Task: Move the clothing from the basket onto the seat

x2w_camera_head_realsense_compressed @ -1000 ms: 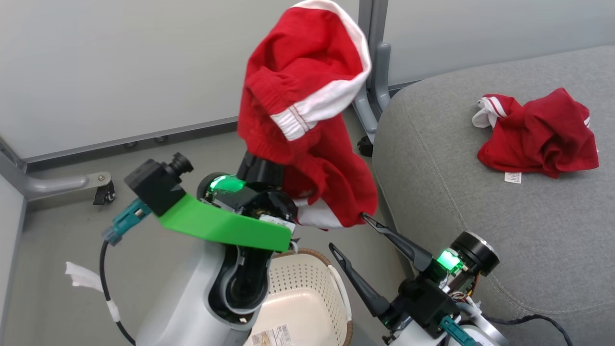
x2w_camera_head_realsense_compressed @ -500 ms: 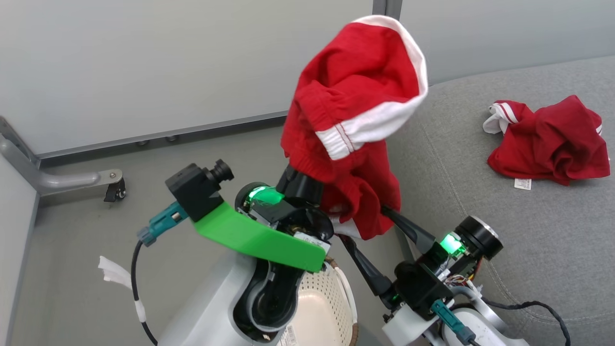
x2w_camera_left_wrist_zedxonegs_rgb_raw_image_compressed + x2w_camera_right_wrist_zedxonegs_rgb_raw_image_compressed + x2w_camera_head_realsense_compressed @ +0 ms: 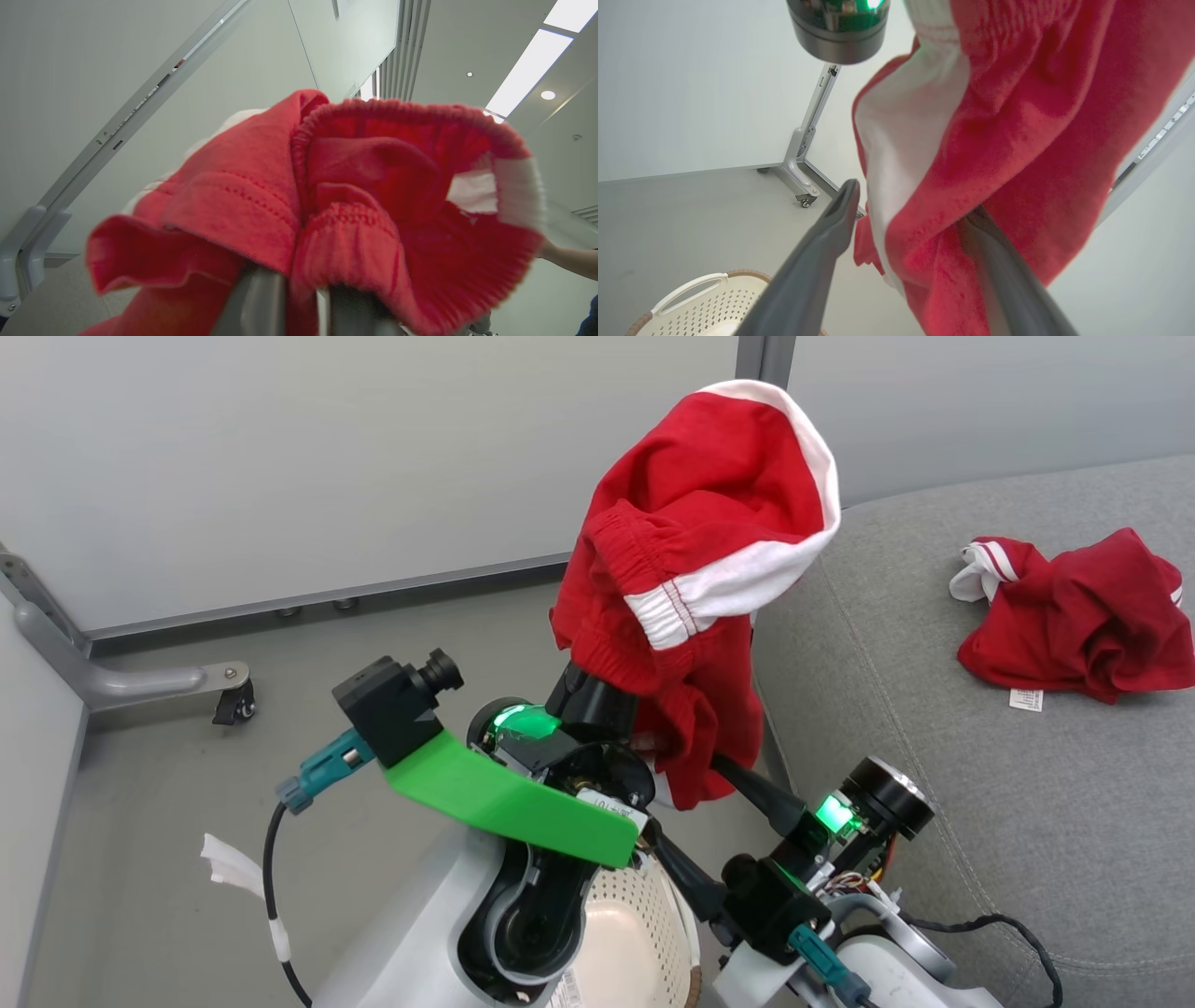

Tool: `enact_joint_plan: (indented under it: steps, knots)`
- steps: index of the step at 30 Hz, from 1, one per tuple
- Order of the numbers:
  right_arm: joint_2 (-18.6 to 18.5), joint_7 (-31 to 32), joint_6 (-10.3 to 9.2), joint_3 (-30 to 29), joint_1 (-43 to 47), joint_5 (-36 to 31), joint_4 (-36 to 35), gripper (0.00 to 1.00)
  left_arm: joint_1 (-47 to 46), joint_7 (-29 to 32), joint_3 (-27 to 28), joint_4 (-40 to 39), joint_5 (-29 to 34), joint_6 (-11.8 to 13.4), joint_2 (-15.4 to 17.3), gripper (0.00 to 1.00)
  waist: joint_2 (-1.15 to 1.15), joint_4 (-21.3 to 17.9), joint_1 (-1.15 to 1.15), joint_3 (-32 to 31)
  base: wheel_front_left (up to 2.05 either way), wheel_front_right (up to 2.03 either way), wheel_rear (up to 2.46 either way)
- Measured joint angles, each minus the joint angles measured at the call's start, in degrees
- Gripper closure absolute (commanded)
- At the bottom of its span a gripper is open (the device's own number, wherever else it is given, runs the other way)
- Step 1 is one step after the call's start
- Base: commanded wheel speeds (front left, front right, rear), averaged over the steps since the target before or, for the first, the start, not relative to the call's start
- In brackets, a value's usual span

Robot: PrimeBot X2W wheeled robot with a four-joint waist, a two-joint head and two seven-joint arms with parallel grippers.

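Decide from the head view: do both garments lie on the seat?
No: one garment lies on the seat; the other garment hangs from the left gripper.

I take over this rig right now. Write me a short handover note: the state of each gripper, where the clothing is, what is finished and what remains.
Left gripper: raised, fingers shut on a red garment that drapes over them.
Right gripper: open, just under that garment, whose hem hangs against one finger.
Other red garment: lies crumpled on the seat.
Basket: on the floor, its inside mostly hidden by the robot.
Done: one garment is on the seat.
Left: carry the held garment over the seat, probably to the right, and release it there.
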Motion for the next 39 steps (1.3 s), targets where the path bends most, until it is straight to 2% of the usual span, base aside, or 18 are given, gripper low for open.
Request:
enact_joint_plan:
  steps: [6,22,23,24,25,39]
  knots:
    - [1.65,0.00,0.00,-2.45,-0.97,-2.59,3.04,0.00,0.01,0.00,-0.73,-0.15,-0.76,0.00,0.00,1.00,0.00,0.43,0.00,-0.06,0.00,0.00,0.00]
    - [4.44,0.00,0.00,-8.17,-1.06,-1.67,-0.51,0.00,0.10,0.00,-2.75,2.77,-0.77,0.00,0.00,1.00,0.00,1.01,0.00,0.15,0.00,0.00,0.00]
    - [4.49,0.00,0.00,-8.05,-0.98,-1.26,-0.13,0.28,0.10,0.00,-2.81,2.77,-0.80,0.00,0.00,1.00,0.00,1.03,0.00,0.11,0.00,0.00,0.00]
    - [4.57,0.00,0.00,-7.90,-0.94,-0.81,0.34,0.68,0.11,0.00,-2.86,2.77,-0.85,-0.01,0.00,1.00,0.00,1.05,0.00,0.06,0.00,0.00,0.00]
    - [4.58,0.00,0.00,-7.75,-0.93,-0.75,0.63,1.00,0.11,0.00,-2.86,2.77,-0.86,-0.01,0.00,1.00,0.00,1.06,0.00,0.02,0.00,0.00,0.00]
    - [4.72,0.00,0.00,-10.20,-0.11,1.42,0.48,1.00,0.62,0.00,-3.00,3.04,-0.99,-0.25,0.00,1.00,0.00,0.94,0.00,-0.53,0.00,0.00,0.00]
